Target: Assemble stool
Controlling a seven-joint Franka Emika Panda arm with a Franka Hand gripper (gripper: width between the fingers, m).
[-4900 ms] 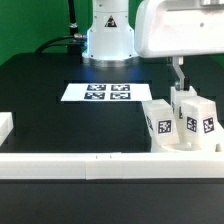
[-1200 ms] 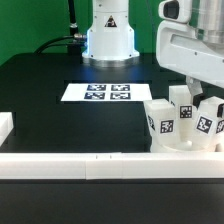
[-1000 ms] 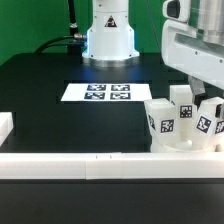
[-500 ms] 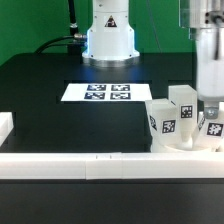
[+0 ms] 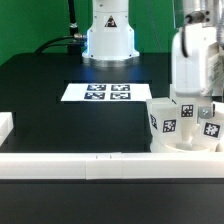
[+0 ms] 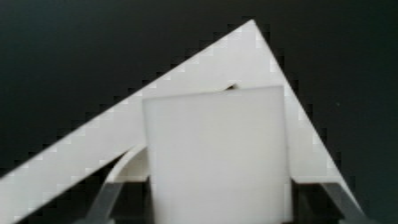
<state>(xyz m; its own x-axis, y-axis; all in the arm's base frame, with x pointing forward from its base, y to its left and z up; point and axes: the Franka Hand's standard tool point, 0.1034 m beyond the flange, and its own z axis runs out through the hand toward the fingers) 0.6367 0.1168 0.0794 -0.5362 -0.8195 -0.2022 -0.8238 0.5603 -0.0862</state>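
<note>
In the exterior view, three short white stool legs with black-and-white tags stand close together at the right, just behind the front rail. One leg (image 5: 160, 122) stands upright. Another (image 5: 209, 126) leans at the far right. My gripper (image 5: 196, 100) has come down over the leaning leg. In the wrist view that leg (image 6: 217, 140) fills the space between my fingers (image 6: 125, 190), and the gripper (image 6: 222, 200) is closed on it. A white base (image 5: 186, 146) under the legs may be the seat. I cannot tell.
A long white border rail (image 5: 80, 160) runs along the front, with a white rail end (image 5: 5, 126) at the exterior view's left. The marker board (image 5: 107, 92) lies mid-table in front of the arm's base (image 5: 108, 35). A white angled surface (image 6: 107, 140) lies behind the leg in the wrist view.
The gripper has turned and come down over the rightmost leg, which now leans.
</note>
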